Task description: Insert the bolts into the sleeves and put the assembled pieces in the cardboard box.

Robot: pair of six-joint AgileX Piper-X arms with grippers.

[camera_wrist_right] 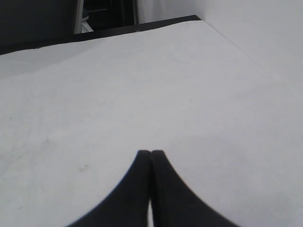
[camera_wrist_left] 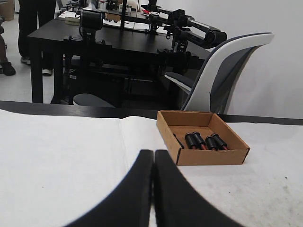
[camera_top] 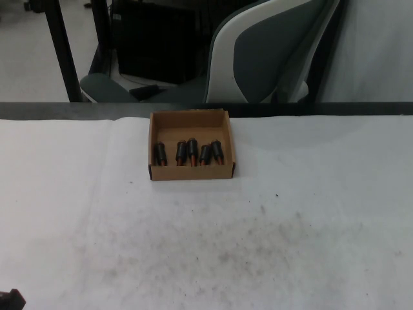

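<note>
Assembled pieces (camera_top: 192,152): five dark pieces with red ends lie side by side in the box, near the wall closest to us.
Cardboard box (camera_top: 189,117): it sits open on the worktop, close to the far edge and well apart from both pincers.
Worktop (camera_top: 258,226): a white sheet with grey smudges.
Left pincer (camera_wrist_left: 154,153): clenched, with nothing in it. It points toward the box from far off.
Right pincer (camera_wrist_right: 150,153): clenched too, with nothing in it, over plain white sheet.
Step in hand: we think the filling is done, so now is the time to rest and check.
How to do it well: we should move slowly and not bump the box. We should also check that each bolt sits deep in its sleeve, because from here they are too small to tell.
</note>
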